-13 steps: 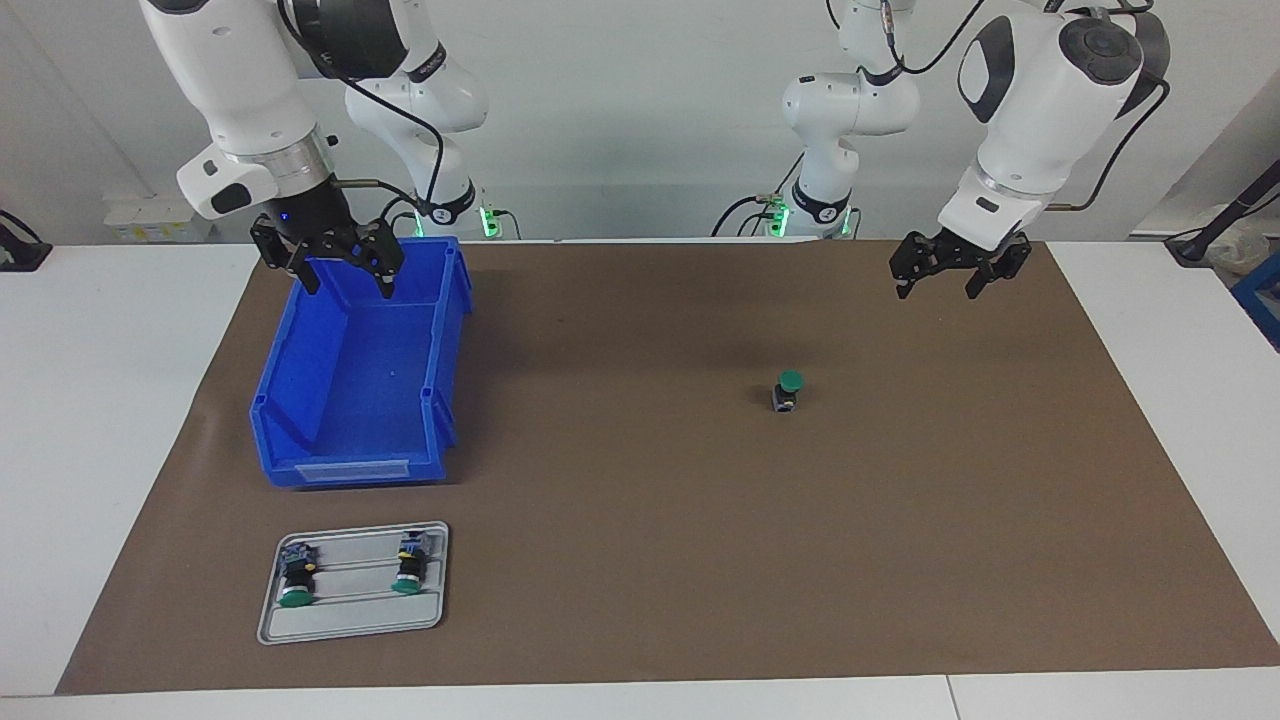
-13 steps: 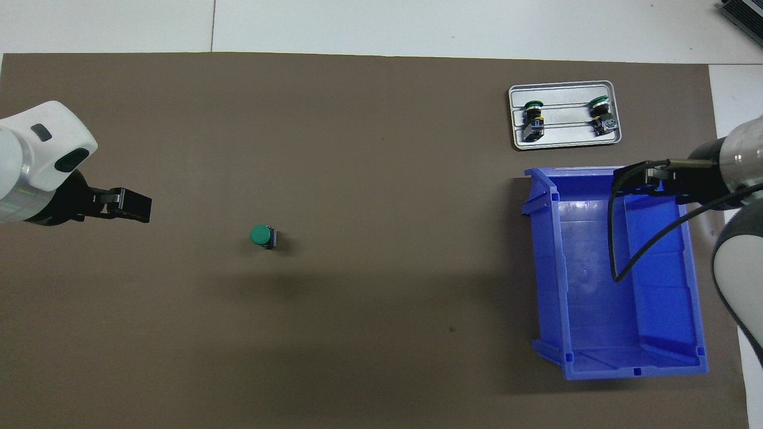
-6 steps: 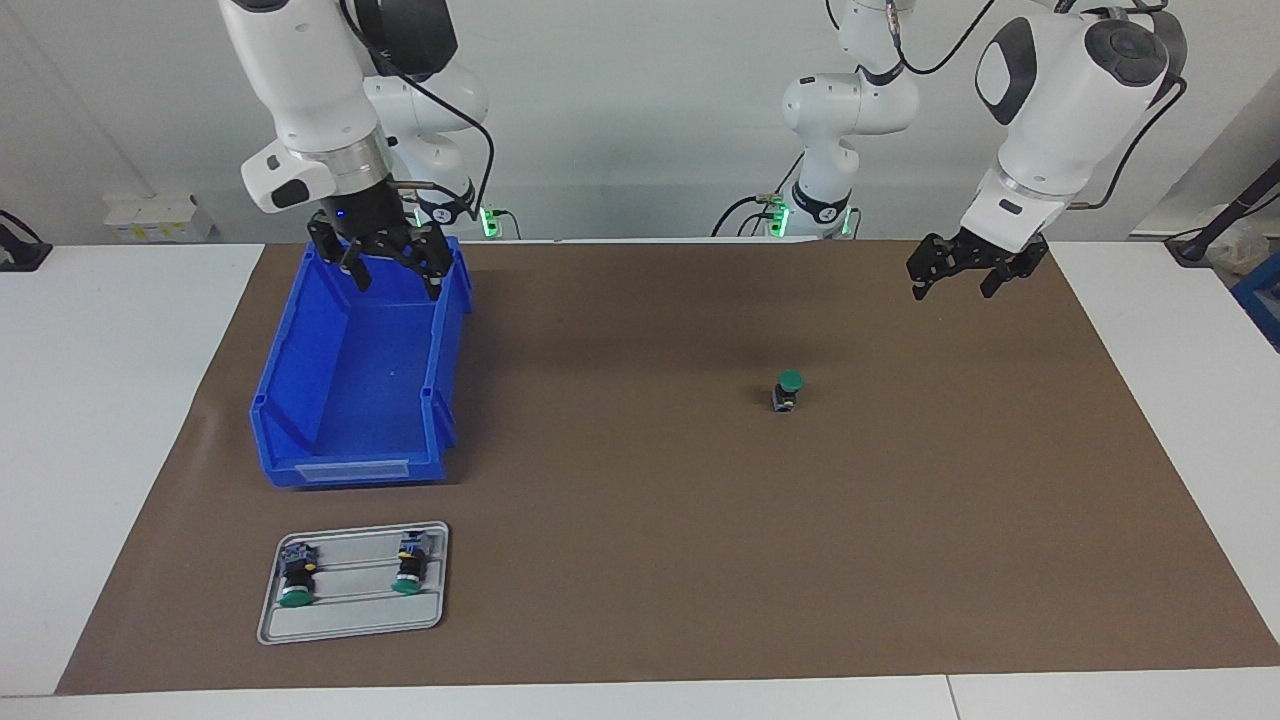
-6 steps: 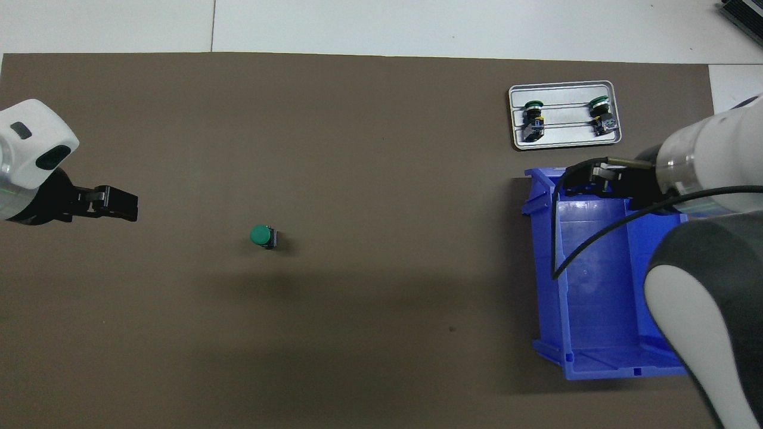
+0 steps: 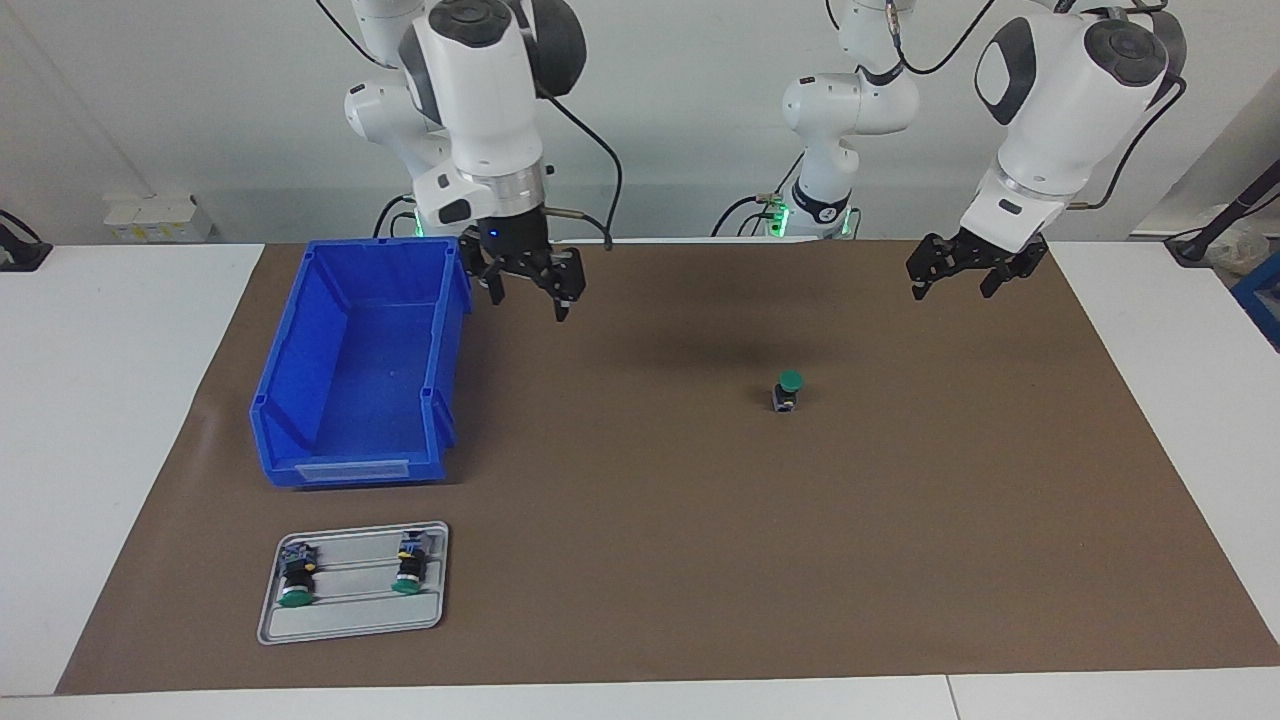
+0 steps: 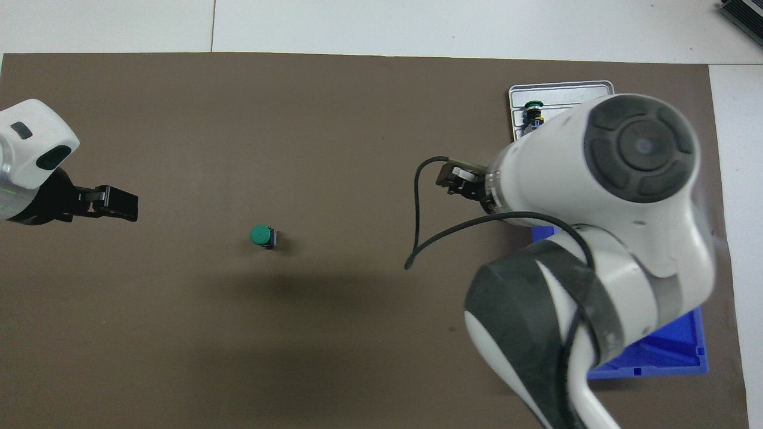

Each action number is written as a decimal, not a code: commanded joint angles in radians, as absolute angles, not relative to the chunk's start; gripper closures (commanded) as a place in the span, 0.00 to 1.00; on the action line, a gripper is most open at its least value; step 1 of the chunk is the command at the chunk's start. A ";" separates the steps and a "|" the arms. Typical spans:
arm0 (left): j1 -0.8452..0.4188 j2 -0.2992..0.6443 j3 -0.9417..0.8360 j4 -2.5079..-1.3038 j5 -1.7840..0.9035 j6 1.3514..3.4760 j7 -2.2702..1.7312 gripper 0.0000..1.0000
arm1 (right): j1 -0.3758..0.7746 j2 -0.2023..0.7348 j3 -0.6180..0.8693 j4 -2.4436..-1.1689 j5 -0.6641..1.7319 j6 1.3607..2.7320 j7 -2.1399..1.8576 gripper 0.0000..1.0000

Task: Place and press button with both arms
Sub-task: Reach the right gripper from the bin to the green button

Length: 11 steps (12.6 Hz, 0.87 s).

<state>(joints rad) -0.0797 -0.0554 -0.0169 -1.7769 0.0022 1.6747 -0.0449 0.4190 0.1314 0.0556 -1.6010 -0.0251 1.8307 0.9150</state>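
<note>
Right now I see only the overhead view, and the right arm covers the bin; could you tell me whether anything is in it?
Observer: In the facing view, I see nothing inside the bin.
Operator: Thank you. How many buttons are on the tray?
Observer: Two buttons lie on the tray, caps pointing away from the robots.
Operator: And is the right gripper holding anything?
Observer: No, the right gripper is open and empty, up over the mat beside the bin.
</note>
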 commanded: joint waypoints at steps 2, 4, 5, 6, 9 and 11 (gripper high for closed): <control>-0.069 -0.080 -0.026 -1.799 0.018 1.681 -0.054 0.00 | 0.520 0.330 0.054 -1.410 -0.041 1.887 1.090 0.05; -0.069 -0.080 -0.026 -1.799 0.018 1.681 -0.052 0.00 | 0.572 0.385 0.054 -1.393 -0.041 1.966 1.161 0.06; -0.069 -0.080 -0.026 -1.799 0.018 1.681 -0.052 0.00 | 0.600 0.420 0.054 -1.369 -0.043 1.994 1.193 0.07; -0.069 -0.080 -0.026 -1.799 0.018 1.681 -0.054 0.00 | 0.627 0.461 0.051 -1.338 -0.043 2.009 1.218 0.08; -0.069 -0.080 -0.026 -1.799 0.018 1.681 -0.052 0.00 | 0.681 0.530 0.046 -1.316 -0.046 2.086 1.305 0.09; -0.069 -0.080 -0.026 -1.799 0.018 1.681 -0.052 0.00 | 0.725 0.635 0.041 -1.208 -0.076 2.080 1.345 0.09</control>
